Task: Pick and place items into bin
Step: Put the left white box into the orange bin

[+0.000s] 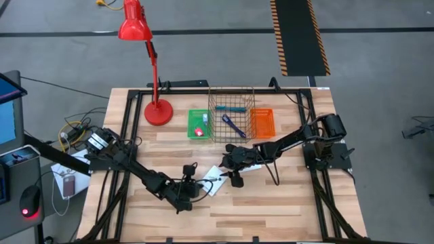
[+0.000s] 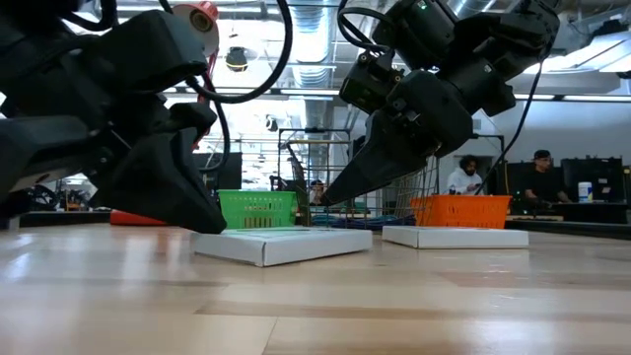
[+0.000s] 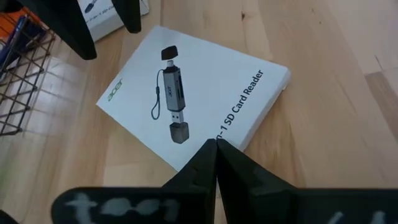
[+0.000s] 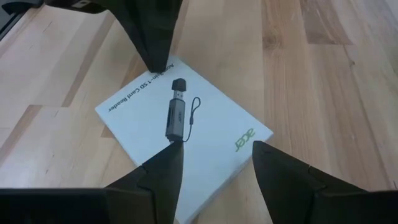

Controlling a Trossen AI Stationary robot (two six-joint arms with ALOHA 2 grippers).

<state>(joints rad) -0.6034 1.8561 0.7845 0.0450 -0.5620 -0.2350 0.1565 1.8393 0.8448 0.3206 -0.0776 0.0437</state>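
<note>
A: Left gripper (image 3: pixel 216 149) — fingers pressed together, tips at the near edge of a white box (image 3: pixel 193 96) printed with a card reader. Nothing between them.

B: A poke, then, not a grasp?

A: My guess — closed tips nudging or pinning the box, which lies flat on the table (image 1: pixel 271 203). Too flat for an easy pinch.

B: And the right gripper (image 4: pixel 214 158)?

A: Fingers apart, hovering over the same box (image 4: pixel 186 121), straddling one edge. The opposing dark tip shows at the far edge. Spread like that, I judge it is lining up to take the box while the left steadies it.

B: Other items?

A: A second white box (image 2: pixel 454 236) lies just beside the first (image 2: pixel 281 243) in the low view, untouched. The wire basket (image 1: pixel 231 115) at the back holds a blue strap (image 1: pixel 233 125) and a teal marker (image 1: pixel 230 108); a green tray (image 1: pixel 199 123) and an orange tray (image 1: pixel 262 123) flank it.

B: So the boxes sit well short of the bin.

A: Yes — both arms meet mid-table.
</note>
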